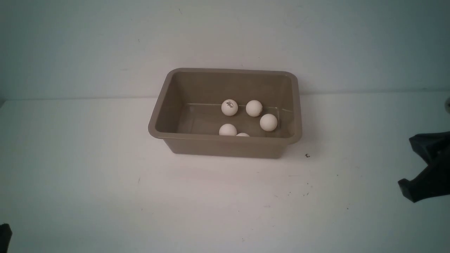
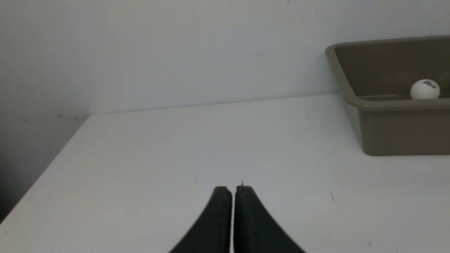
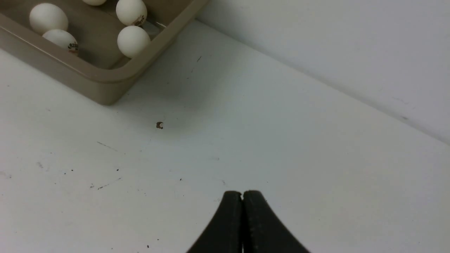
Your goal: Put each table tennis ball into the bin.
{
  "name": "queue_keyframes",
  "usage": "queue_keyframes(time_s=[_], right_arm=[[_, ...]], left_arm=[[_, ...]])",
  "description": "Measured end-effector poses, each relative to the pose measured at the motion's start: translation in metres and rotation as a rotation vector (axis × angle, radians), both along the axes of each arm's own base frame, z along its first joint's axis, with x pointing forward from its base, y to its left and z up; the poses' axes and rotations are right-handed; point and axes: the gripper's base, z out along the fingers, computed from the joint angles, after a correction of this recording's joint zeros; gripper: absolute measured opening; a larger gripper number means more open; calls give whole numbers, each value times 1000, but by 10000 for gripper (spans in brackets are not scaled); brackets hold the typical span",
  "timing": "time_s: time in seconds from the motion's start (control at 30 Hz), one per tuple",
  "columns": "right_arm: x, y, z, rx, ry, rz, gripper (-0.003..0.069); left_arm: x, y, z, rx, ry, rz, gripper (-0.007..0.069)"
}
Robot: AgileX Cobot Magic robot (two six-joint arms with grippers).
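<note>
The bin [image 1: 225, 146] was taupe-brown; the table tennis balls [image 1: 268, 122] were white, one with dark print; the surface [image 1: 88, 175] was whitish, dark-flecked.

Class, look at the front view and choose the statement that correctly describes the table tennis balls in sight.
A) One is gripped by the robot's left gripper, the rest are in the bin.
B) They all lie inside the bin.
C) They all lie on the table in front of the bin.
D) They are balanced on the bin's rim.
B: every visible table tennis ball sits within the walls of the bin.
</note>
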Motion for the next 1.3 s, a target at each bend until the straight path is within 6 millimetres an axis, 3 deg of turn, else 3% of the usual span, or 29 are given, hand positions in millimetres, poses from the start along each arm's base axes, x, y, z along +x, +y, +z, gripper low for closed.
queue_keyframes(time_s=[0.73, 1.3], right_arm=[[0, 0, 0, 1, 0, 0, -15], [0, 0, 0, 1, 0, -2, -15]], left_arm=[[-5, 1, -20, -59, 226, 20, -4], [-5, 1, -21, -58, 237, 21, -4]])
